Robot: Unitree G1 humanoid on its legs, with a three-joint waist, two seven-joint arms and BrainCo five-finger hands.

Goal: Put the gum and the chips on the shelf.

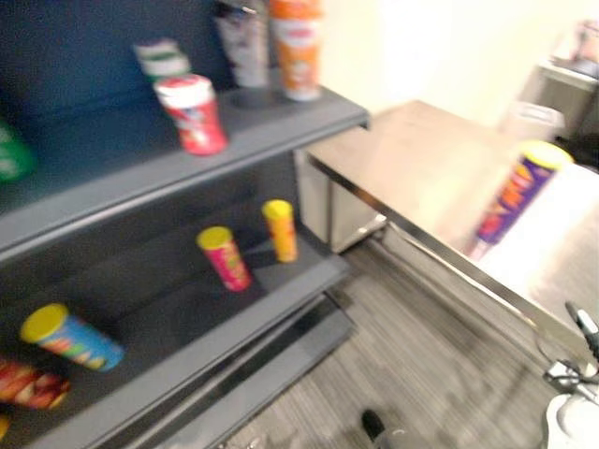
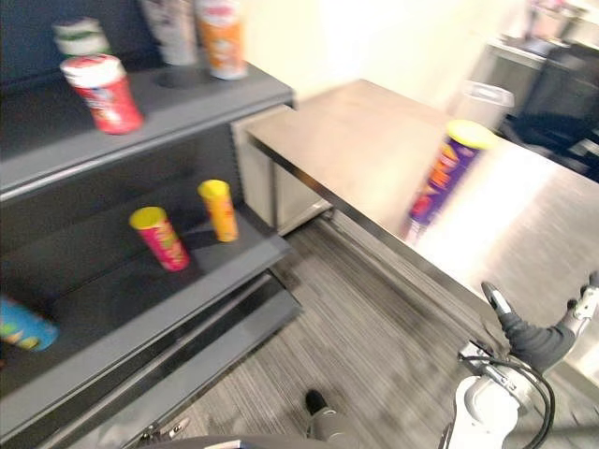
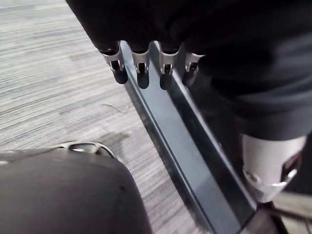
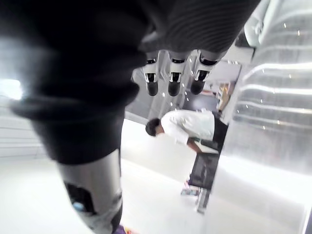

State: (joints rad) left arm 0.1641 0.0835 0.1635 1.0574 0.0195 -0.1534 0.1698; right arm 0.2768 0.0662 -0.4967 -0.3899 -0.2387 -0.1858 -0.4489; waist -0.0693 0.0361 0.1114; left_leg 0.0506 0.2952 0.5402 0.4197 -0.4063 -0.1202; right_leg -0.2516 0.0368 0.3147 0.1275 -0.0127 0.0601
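A tall purple chips can [image 1: 515,192] with a yellow lid stands upright on the steel table [image 1: 421,159], to the right of the grey shelf [image 1: 140,178]. A red tub with a white lid [image 1: 192,114] stands on the shelf's upper board. My right hand [image 2: 524,332] hangs low by the table's near edge, short of the purple can. Its fingers [image 4: 173,78] are straight and hold nothing. My left hand [image 3: 141,68] hangs over the carpet beside the shelf's base rail, fingers straight and empty.
On the upper board also stand a green-white tub [image 1: 161,58], a grey can [image 1: 241,37] and an orange can [image 1: 298,47]. The lower board [image 1: 187,327] carries a yellow can [image 1: 280,229], a red can [image 1: 223,257] and a blue can [image 1: 70,337]. A person [image 4: 185,126] bends over far off.
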